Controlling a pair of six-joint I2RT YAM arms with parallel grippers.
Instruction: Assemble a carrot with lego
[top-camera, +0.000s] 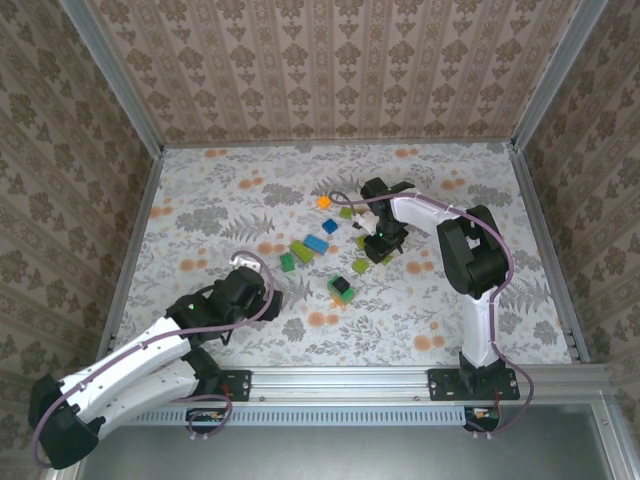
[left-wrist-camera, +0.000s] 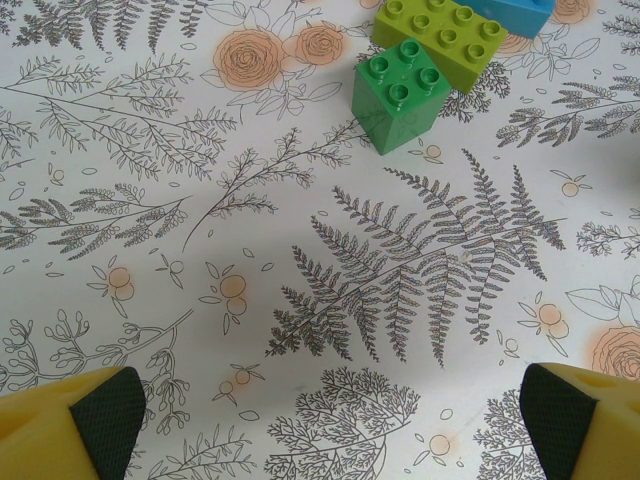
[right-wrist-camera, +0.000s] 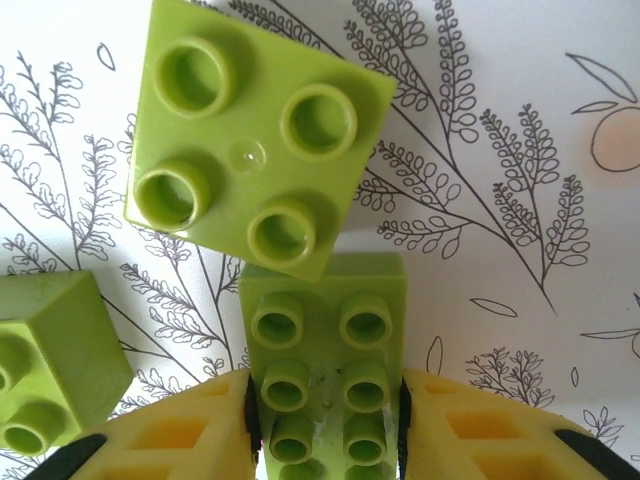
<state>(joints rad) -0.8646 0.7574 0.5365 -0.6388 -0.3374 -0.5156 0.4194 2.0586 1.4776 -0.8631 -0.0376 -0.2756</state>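
Observation:
Loose lego lies mid-table: an orange brick (top-camera: 324, 201), blue bricks (top-camera: 329, 226), green bricks (top-camera: 288, 263) and a small stack of green with a black top (top-camera: 340, 288). My right gripper (top-camera: 385, 240) is among them, closing on a long lime brick (right-wrist-camera: 325, 370), with a pad at each long side. A square lime brick (right-wrist-camera: 255, 150) overlaps the far end of the long one. Another lime brick (right-wrist-camera: 50, 360) lies to the left. My left gripper (left-wrist-camera: 330, 415) is open over bare cloth, short of a green square brick (left-wrist-camera: 400, 92). The carrot is out of view.
The floral tablecloth (top-camera: 200, 220) is walled in by patterned panels on three sides. In the left wrist view, a long lime brick (left-wrist-camera: 440, 35) and a blue brick (left-wrist-camera: 515, 12) lie just beyond the green one. An aluminium rail (top-camera: 340, 380) runs along the near edge.

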